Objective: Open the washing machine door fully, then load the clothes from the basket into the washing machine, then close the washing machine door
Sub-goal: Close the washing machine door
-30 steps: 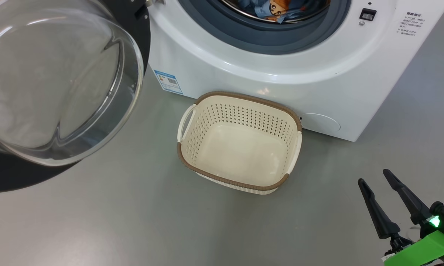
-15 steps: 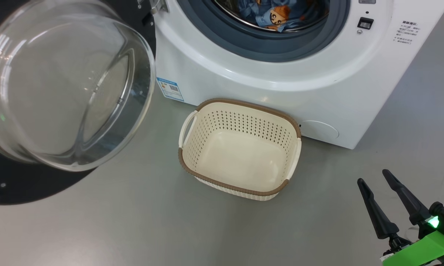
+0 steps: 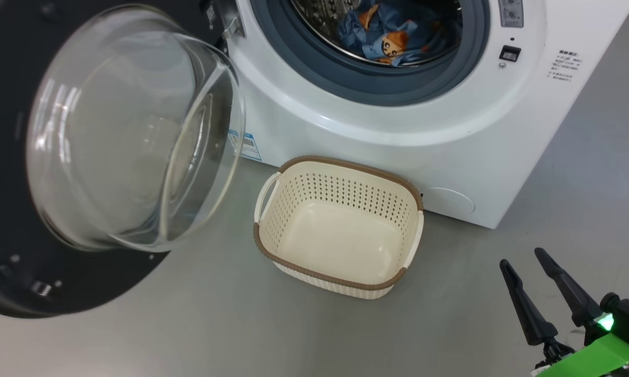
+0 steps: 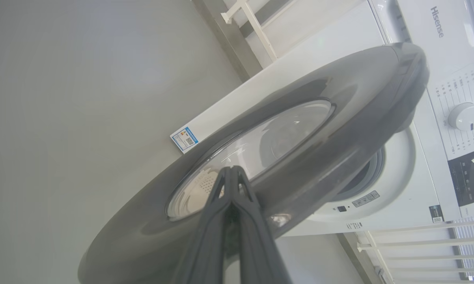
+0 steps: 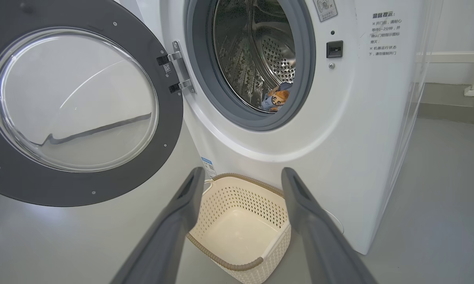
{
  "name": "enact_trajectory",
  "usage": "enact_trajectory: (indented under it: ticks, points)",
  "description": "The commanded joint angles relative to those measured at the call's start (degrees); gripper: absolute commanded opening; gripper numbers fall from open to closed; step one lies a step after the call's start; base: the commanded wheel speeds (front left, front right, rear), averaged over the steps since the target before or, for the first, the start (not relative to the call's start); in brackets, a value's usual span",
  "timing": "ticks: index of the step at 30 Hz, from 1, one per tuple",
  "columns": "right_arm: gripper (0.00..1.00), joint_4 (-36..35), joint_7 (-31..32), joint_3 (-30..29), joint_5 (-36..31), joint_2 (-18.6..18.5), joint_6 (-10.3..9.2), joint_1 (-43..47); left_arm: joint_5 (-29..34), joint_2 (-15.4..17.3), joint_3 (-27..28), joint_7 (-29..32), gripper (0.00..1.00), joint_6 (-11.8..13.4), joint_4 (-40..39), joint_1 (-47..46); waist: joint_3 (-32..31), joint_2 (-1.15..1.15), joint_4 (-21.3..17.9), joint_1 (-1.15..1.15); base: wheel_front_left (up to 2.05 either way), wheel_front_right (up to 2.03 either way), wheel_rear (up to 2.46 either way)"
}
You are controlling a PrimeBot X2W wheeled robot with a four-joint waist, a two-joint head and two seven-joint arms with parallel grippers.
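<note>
The washing machine point(image 3: 398, 136) stands with its round door point(image 3: 11, 209) swung out to the left, the glass bowl point(image 3: 126, 141) facing the drum. The clothes point(image 3: 393, 31), blue with orange bears, lie inside the steel drum; in the right wrist view the clothes point(image 5: 276, 100) sit low in it. The basket point(image 3: 346, 163) rests on the floor before the machine with nothing in it. My right gripper point(image 3: 520, 256) hangs open at the lower right, apart from everything. My left gripper point(image 4: 231, 169) is shut, its tips at the door's outer face point(image 4: 339, 130) by the glass; whether they touch I cannot tell.
Grey floor surrounds the basket and machine. A blue label sticker point(image 3: 249, 146) sits low on the machine's front left. The latch slot point(image 3: 509, 53) is to the right of the drum opening. White rails point(image 5: 473, 79) run along the wall behind.
The head camera has tilted up, so more of the drum shows. The door has swung some way to the right, toward the machine. The right gripper has stayed open in its place.
</note>
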Motion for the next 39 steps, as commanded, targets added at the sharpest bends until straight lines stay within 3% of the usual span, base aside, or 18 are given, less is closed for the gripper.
enact_trajectory:
  ticks: [1, 11, 21, 29, 39]
  points:
    - [1.0, -1.12, -0.28, 0.76, -0.43, -0.7, 0.16, 1.0, -1.18, 2.36, 0.77, 1.51, 0.0, -0.51, -2.78, 0.09, -0.47, 0.0, -0.03, 0.0, 0.0, 0.0, 0.0]
    - [1.0, -1.11, -0.28, -0.46, -0.58, -0.07, 0.16, 2.34, -4.76, 1.7, -1.37, 7.82, 0.0, -1.34, -12.71, 4.45, -1.91, 0.0, -0.55, 0.0, 0.0, 0.0, 0.0]
    - [1.0, -1.09, -0.28, -0.94, -0.72, 0.99, 0.16, 2.37, -7.06, -0.65, -7.37, 11.93, 0.0, -1.64, -23.09, 4.59, -2.34, 0.0, -3.56, 0.0, 0.0, 0.0, 0.0]
    - [1.0, -0.99, -0.28, -2.27, -0.78, 1.79, 0.16, 2.27, -6.76, -3.47, -13.02, 11.72, 0.0, -1.66, -27.57, 0.99, -2.58, 0.0, -7.29, 0.0, 0.0, 0.0, 0.0]
    - [1.0, -0.96, -0.28, -3.46, -0.96, 2.92, 0.16, 2.21, -2.71, -9.07, -22.06, 7.44, 0.0, -1.66, -26.38, -5.58, -2.47, 0.0, -12.11, 0.0, 0.0, 0.0, 0.0]
